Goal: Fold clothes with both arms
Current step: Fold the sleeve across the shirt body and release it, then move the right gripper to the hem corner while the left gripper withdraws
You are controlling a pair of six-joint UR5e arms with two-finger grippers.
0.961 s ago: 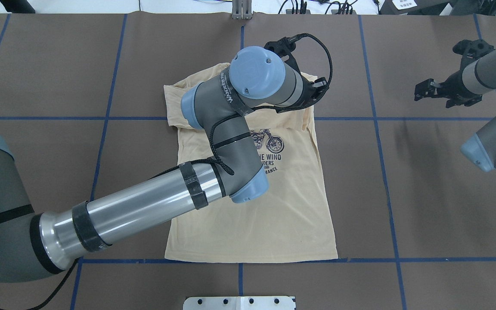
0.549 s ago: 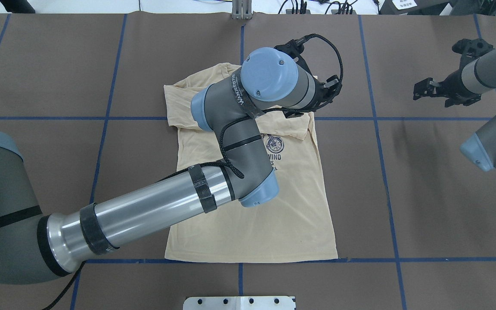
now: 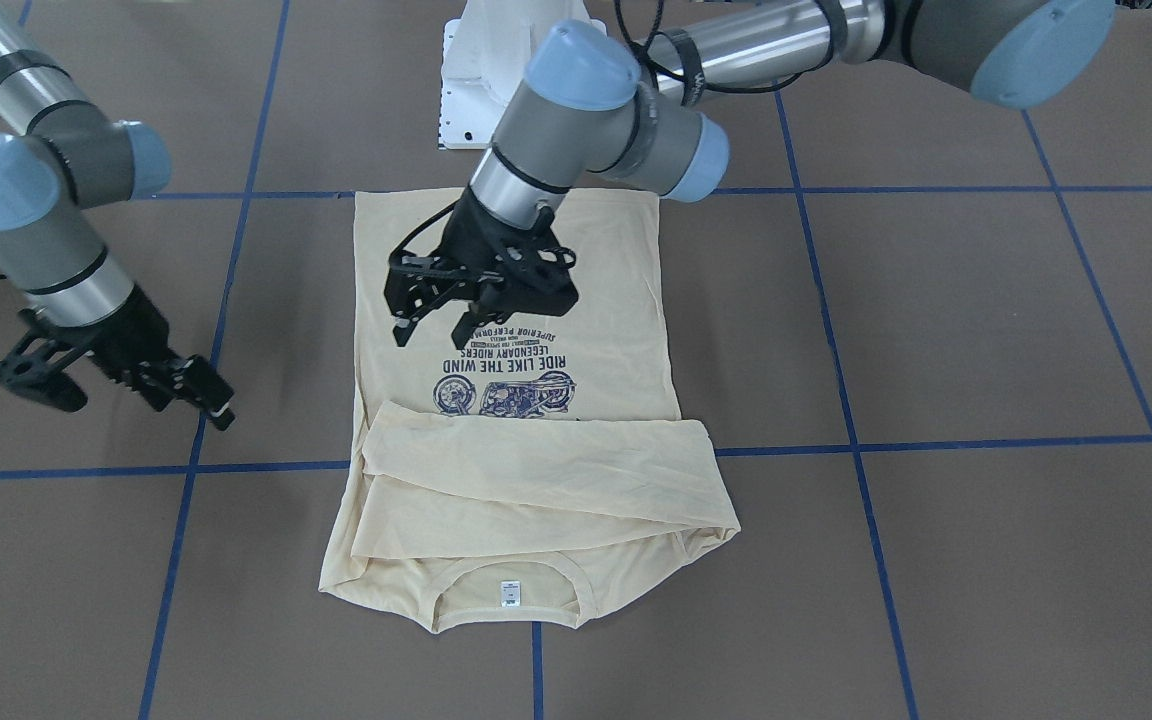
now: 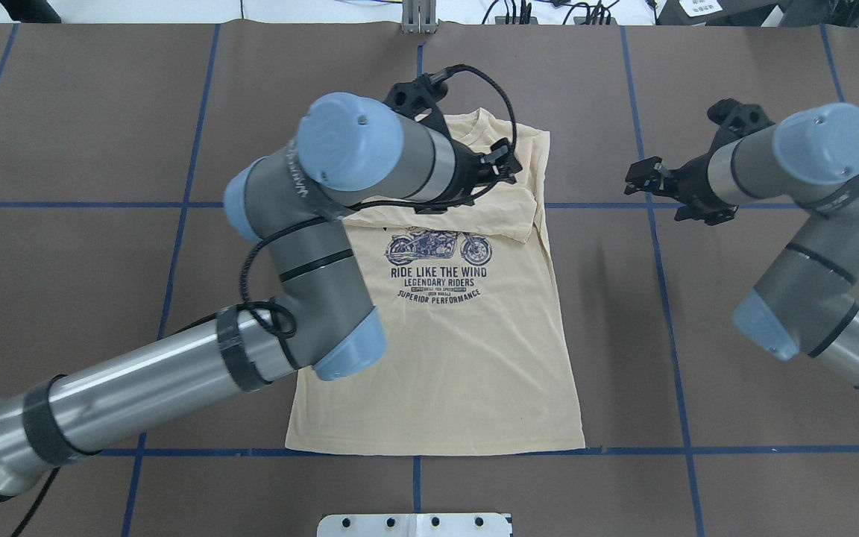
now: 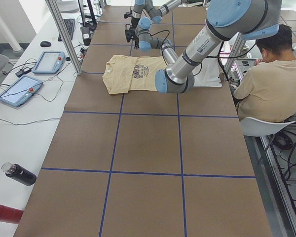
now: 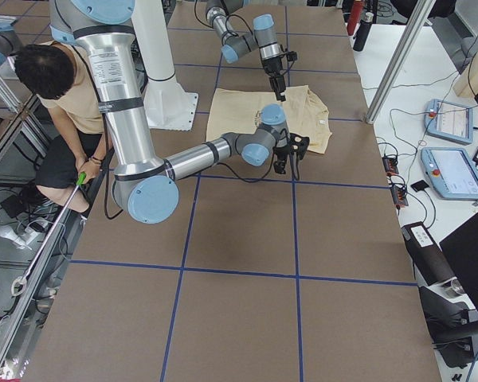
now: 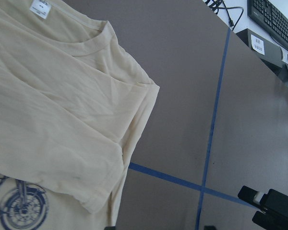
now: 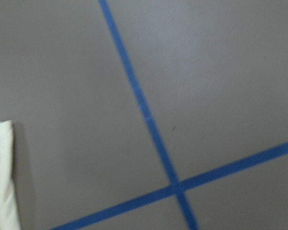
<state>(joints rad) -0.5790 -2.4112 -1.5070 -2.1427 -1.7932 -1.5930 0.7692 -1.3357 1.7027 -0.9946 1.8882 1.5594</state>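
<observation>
T-shirt (image 4: pixel 474 358) flat on table (image 4: pixel 698 335), left gripper (image 3: pixel 431 332) above its chest, right gripper (image 3: pixel 126 400) beside it, apart

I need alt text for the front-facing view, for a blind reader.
A cream shirt with a navy print lies flat on a brown table, sleeves folded across near the collar. The left claw hangs open above it; the right claw, also open, is beside it.

One T-shirt (image 4: pixel 474 358), two arms (image 4: pixel 176 373) (image 4: pixel 810 246), two grippers (image 3: pixel 429 335) (image 3: pixel 126 395), one person (image 5: pixel 266 89), two tablets (image 5: pixel 49 61) (image 5: pixel 19 90).
</observation>
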